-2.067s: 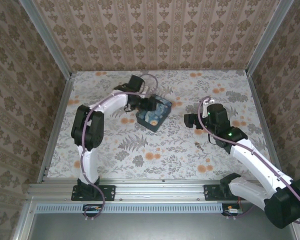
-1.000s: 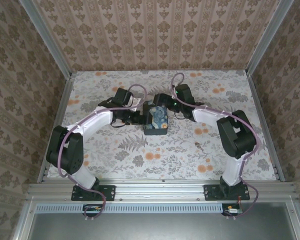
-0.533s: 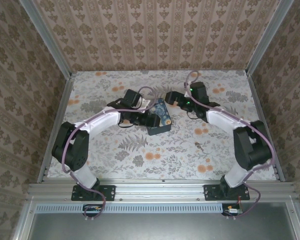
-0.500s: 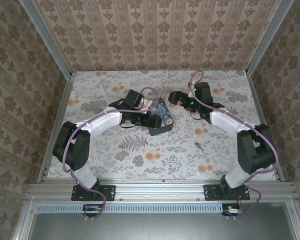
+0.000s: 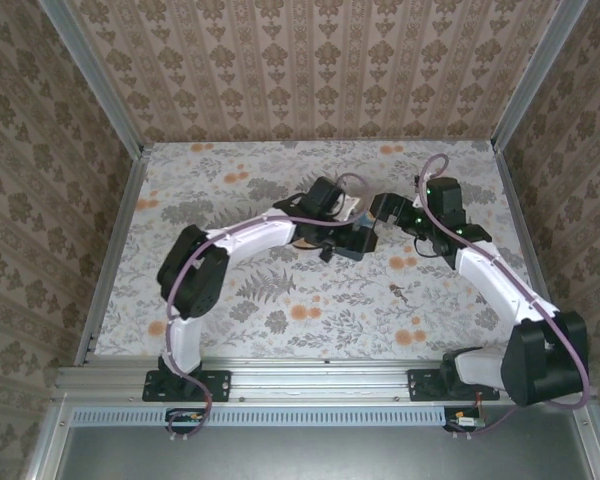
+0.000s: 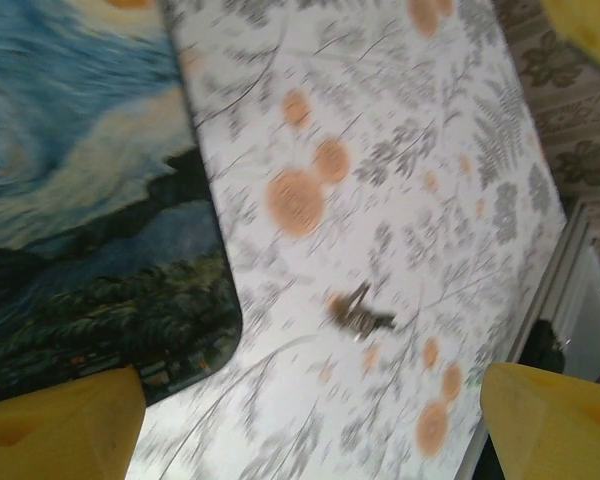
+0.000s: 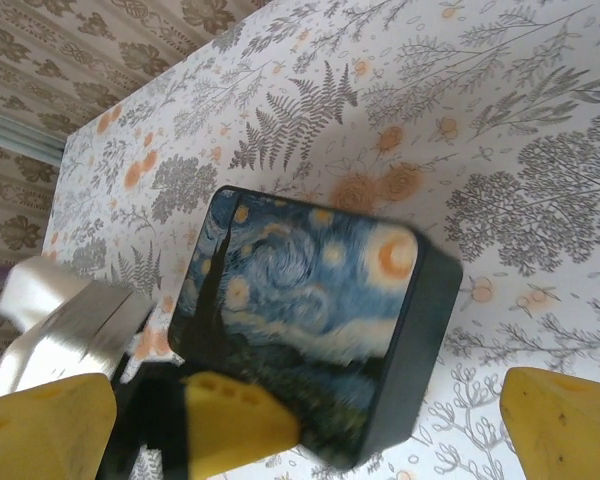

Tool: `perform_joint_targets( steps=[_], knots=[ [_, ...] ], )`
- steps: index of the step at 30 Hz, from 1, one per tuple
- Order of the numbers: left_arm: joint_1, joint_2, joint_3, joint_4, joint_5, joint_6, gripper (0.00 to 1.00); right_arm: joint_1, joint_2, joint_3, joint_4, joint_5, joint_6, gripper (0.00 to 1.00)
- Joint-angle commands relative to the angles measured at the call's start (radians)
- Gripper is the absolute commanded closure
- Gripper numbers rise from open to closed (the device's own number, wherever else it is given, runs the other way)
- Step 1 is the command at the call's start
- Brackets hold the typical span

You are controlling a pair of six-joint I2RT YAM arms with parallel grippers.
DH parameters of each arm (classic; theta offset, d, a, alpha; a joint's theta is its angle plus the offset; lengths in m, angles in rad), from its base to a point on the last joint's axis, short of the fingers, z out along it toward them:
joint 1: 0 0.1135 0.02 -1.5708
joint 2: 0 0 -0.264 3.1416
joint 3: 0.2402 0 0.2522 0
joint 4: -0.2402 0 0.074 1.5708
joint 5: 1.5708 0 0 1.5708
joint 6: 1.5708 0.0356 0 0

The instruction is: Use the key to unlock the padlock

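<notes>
A small dark object [image 5: 398, 291], too blurred to tell key from padlock, lies on the floral bench [image 5: 280, 310]. Beyond it the left hand [image 5: 354, 239], on an arm bowed rightward, spreads wide at the edge of the Starry Night box [image 7: 310, 300]. Farther back the right hand [image 5: 383, 208], also wide, angles down at the box.

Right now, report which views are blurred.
Left wrist: smeared throughout, the box and the small dark thing on the table both soft. Right wrist: box fairly sharp, its near edge slightly soft. Top external: sharp, evenly lit.
</notes>
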Motion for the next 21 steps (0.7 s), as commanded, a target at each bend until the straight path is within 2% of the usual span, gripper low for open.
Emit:
perform_joint_targets(
  steps=[1, 5, 10, 14, 18, 21],
  knots=[
    [-0.012, 0.076, 0.083, 0.047, 0.008, -0.085, 0.11, -0.025, -0.046, -0.027, -0.111, 0.042, 0.000, 0.00],
    [-0.007, 0.043, 0.090, 0.094, 0.027, -0.096, 0.11, -0.071, -0.042, -0.049, -0.165, 0.045, 0.036, 0.06],
    [0.019, -0.137, -0.043, 0.102, -0.011, -0.066, 0.10, -0.091, -0.024, -0.093, -0.205, 0.043, 0.100, 0.20],
    [0.061, -0.287, -0.149, -0.021, -0.136, 0.020, 0.10, -0.088, 0.007, -0.124, -0.260, 0.001, 0.174, 0.46],
    [0.109, -0.381, -0.222, -0.167, -0.304, 0.122, 0.09, -0.058, 0.004, -0.162, -0.323, 0.051, 0.269, 0.60],
    [0.151, -0.432, -0.269, -0.224, -0.395, 0.155, 0.08, -0.024, 0.008, -0.182, -0.340, 0.089, 0.333, 0.64]
  ],
)
